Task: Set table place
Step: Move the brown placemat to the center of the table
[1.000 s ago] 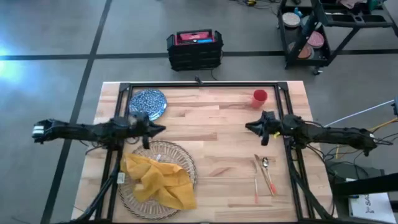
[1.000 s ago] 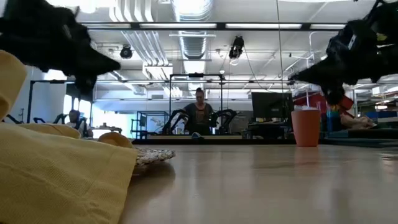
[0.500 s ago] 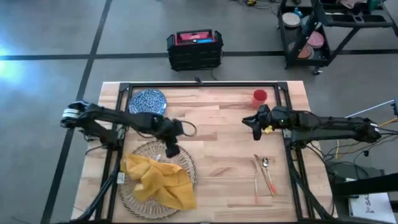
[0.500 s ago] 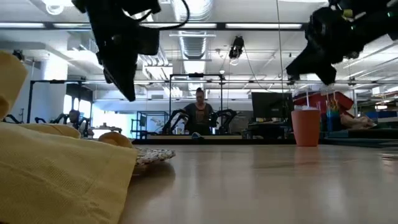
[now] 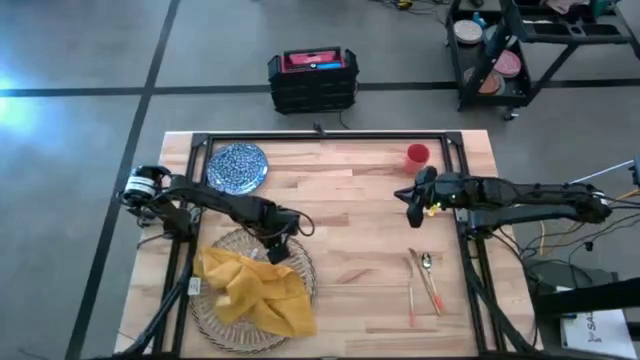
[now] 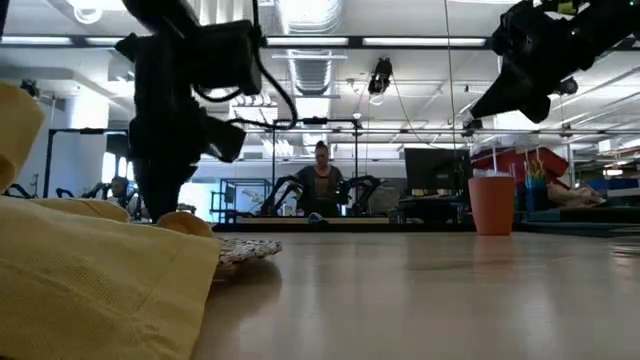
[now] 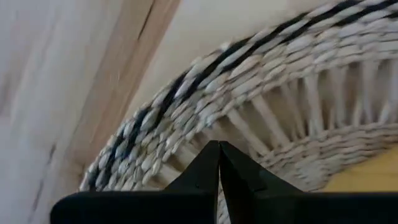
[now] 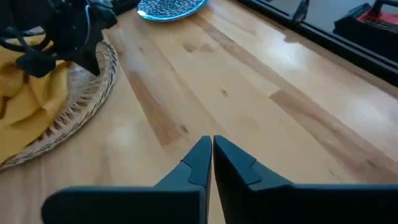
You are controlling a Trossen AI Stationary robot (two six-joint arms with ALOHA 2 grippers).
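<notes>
Wooden table (image 5: 350, 220), open workshop behind — left gripper (image 5: 277, 250), fingers pressed together, poised over the woven plate (image 5: 300, 262) rim — napkin (image 5: 250, 290) just beside.

The wooden bench (image 5: 340, 225) carries a blue-patterned plate (image 5: 236, 166), a red cup (image 5: 417, 156), orange-handled cutlery (image 5: 425, 280) and a woven charger (image 5: 296, 258) bearing a yellow napkin (image 5: 252, 288).
</notes>
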